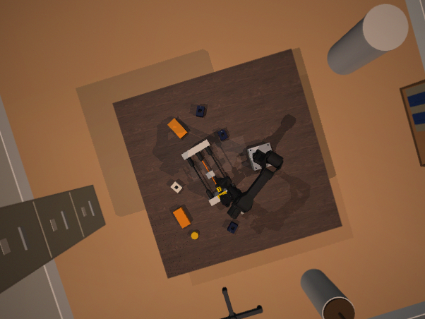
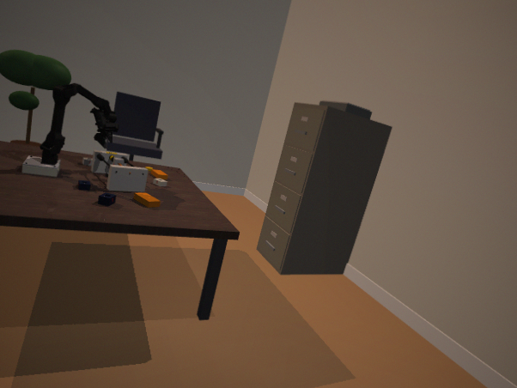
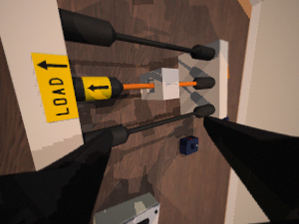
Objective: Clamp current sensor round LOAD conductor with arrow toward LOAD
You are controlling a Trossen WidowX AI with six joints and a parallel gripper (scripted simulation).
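Note:
The sensor, a small white block [image 1: 210, 174] [image 3: 168, 84], sits round the orange conductor [image 1: 205, 166] [image 3: 132, 87], about midway between two white end walls. The yellow LOAD marker [image 3: 56, 89] is on the near end wall [image 3: 30, 29], with a yellow arrow sleeve [image 3: 97, 88] on the same conductor. The sensor's own arrow cannot be read, nor whether its latch is fully shut. My gripper [image 3: 157, 126] is open and empty, above the rack's LOAD end and tilted. Its fingers stand off the sensor, which shows beyond them in the wrist view.
Black outer cables [image 3: 156, 43] [image 3: 161, 123] flank the conductor. Navy blocks [image 1: 200, 111] [image 1: 222, 135] [image 1: 232, 227], orange blocks [image 1: 177, 128] [image 1: 181, 217], a white square ring [image 1: 173, 186] and a yellow disc [image 1: 194, 236] lie around the rack. The far end wall [image 1: 195, 149] [image 2: 127, 181] stands upright.

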